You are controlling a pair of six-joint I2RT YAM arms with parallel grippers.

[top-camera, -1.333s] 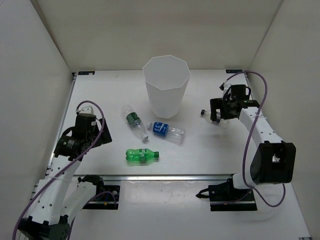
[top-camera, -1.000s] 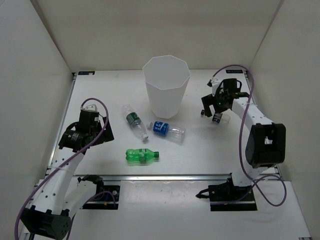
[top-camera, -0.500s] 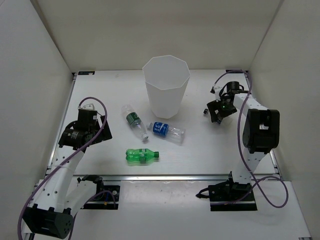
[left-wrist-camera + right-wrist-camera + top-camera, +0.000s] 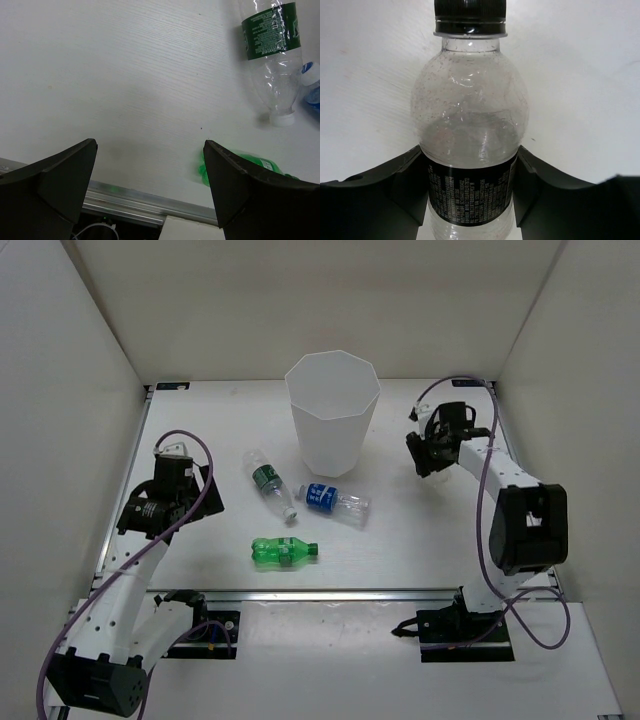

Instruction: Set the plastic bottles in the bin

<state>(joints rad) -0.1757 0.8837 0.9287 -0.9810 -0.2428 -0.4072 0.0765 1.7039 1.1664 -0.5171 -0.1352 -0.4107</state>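
The white faceted bin [image 4: 333, 410] stands at the back centre of the table. Three plastic bottles lie in front of it: a clear one with a green label [image 4: 268, 483], one with a blue label [image 4: 333, 502] and an all-green one [image 4: 284, 552]. My right gripper [image 4: 428, 458], right of the bin, is shut on a clear bottle with a dark label and black cap [image 4: 470, 145]; its fingers [image 4: 395, 185] press both sides of the label. My left gripper [image 4: 150, 150] hangs open over bare table, with the green-label bottle [image 4: 272, 45] and the green bottle [image 4: 250, 162] to its right.
A metal rail [image 4: 330, 592] runs along the table's near edge and shows just below my left gripper [image 4: 125, 205]. White walls close in the table on the left, back and right.
My right gripper has gone from open to shut round the dark-label bottle and shifted slightly on the table's right side. The left arm has barely moved.
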